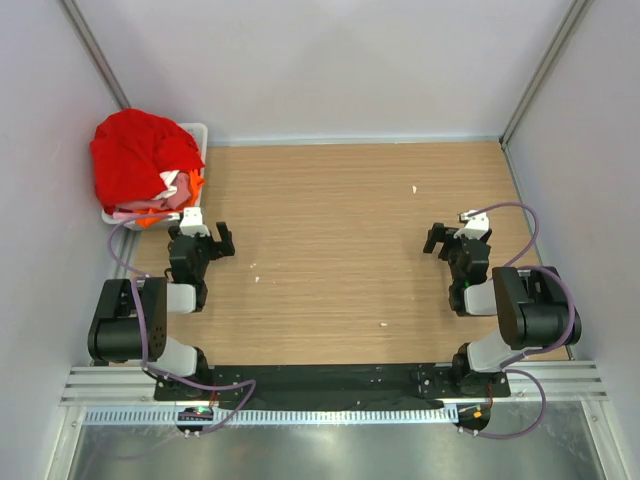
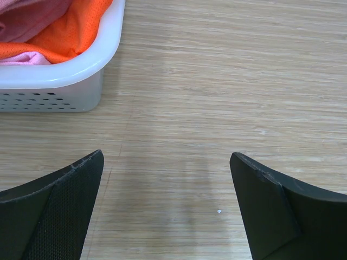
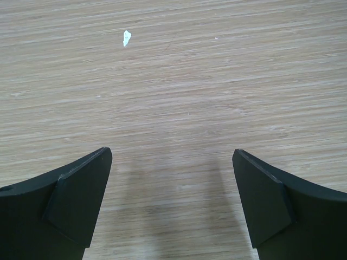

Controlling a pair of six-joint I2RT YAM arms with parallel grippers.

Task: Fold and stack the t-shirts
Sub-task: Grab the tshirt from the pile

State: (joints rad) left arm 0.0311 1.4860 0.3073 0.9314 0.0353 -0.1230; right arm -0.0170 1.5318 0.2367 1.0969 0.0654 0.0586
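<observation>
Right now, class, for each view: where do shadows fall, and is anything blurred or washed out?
Top external: even, soft light, no glare; the red t-shirt is so saturated its folds barely show. Left wrist: the basket throws a soft shadow rightward on the table; grain sharp. Right wrist: faint shadows beside both fingers; the white speck is crisp.

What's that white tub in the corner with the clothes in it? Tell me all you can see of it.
The basket is white, plastic-looking, with a thick rounded rim and rows of small slots in its wall. It stands upright on the wooden table, far left corner, by the side wall. It is heaped above the rim: a red shirt on top, orange cloth and pink cloth beneath. The open left gripper is near, not touching.
</observation>
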